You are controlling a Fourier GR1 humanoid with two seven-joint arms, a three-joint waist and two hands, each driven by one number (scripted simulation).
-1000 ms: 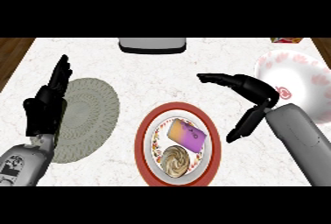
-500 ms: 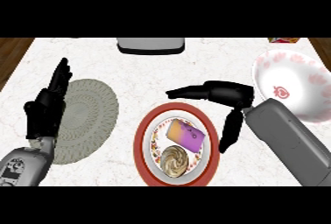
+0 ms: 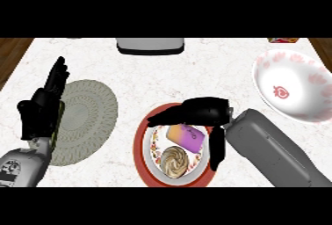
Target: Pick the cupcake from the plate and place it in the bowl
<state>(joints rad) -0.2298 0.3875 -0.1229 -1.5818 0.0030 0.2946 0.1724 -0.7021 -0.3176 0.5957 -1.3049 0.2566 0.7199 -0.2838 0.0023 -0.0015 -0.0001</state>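
right hand: spread wide, holding nothing, over upper part of plate, centre frame | cupcake: on plate's lower half, just below purple-topped piece | bowl: upper right, well apart | left hand: open, fingers up, left edge by woven mat

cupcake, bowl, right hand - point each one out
cupcake (image 3: 174, 161), head view, on its swirled top
bowl (image 3: 290, 72), head view, on its inner wall
right hand (image 3: 202, 112), head view, on the back of the hand
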